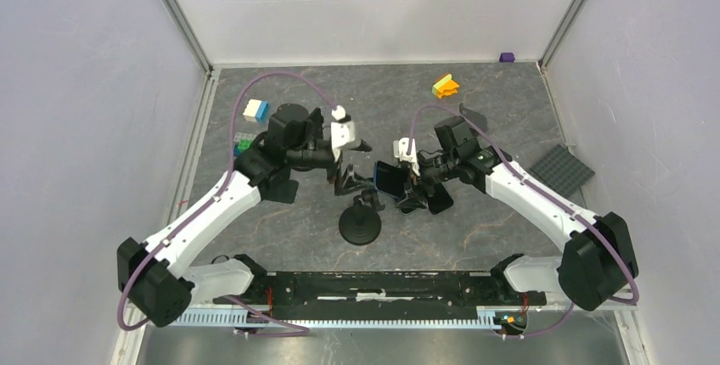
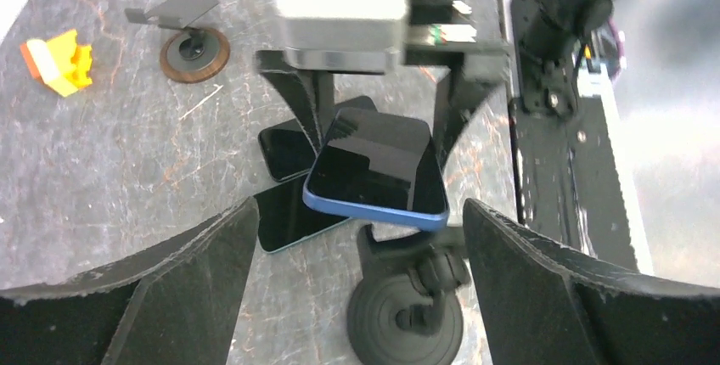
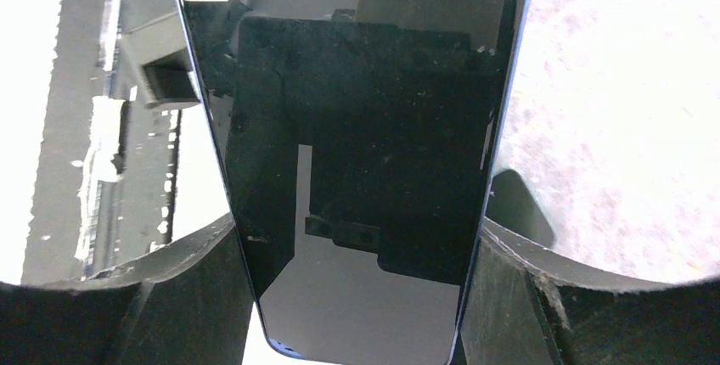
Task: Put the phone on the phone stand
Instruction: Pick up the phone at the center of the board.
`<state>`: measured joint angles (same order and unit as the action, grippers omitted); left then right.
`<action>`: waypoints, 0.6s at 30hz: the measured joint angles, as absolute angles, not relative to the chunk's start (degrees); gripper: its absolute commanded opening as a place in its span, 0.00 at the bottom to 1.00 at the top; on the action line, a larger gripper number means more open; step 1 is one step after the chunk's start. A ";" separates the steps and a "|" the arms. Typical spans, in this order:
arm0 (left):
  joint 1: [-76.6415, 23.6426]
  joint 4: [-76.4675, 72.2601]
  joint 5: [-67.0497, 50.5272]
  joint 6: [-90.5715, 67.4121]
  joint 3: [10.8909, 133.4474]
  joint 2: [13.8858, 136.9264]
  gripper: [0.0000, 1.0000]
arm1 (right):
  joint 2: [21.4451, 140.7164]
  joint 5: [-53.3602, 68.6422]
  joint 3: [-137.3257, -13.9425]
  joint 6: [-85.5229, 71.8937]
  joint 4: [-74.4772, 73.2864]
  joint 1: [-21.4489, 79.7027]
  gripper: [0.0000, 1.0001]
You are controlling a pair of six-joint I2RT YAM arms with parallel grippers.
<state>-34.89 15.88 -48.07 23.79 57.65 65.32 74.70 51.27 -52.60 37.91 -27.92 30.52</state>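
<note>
My right gripper [image 3: 357, 246] is shut on the long sides of the blue-edged phone [image 3: 357, 127], dark screen toward its camera. From above, the phone [image 1: 389, 178] hangs tilted at mid-table, in the right gripper [image 1: 401, 180]. The black phone stand [image 1: 360, 222], with a round base, stands just in front of and below it. In the left wrist view the phone [image 2: 378, 170] hovers over the stand's cradle [image 2: 407, 250]. My left gripper [image 2: 358, 238] is open, its fingers wide on either side of the stand [image 2: 407, 318] without touching it.
Two dark phones [image 2: 284, 182] lie flat on the table to the right of the stand. A second stand [image 2: 194, 47] with a brown base is farther back. Toy bricks: yellow-orange [image 1: 445, 86], white-blue [image 1: 255, 110], green [image 1: 244, 144], purple [image 1: 507, 57]. A grey baseplate [image 1: 560, 170] lies at the right.
</note>
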 measured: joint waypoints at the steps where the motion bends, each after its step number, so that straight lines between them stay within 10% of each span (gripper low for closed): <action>1: -34.89 15.05 -47.55 21.04 58.48 66.43 0.91 | 74.26 49.41 -52.71 36.95 -27.40 30.52 0.00; 18: -34.35 6.87 -37.01 -23.70 71.02 83.05 0.57 | 71.59 30.52 -57.21 29.85 -23.59 30.52 0.00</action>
<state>-34.35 6.87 -37.01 -23.70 71.02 83.05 71.59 30.52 -57.21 29.85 -23.59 30.52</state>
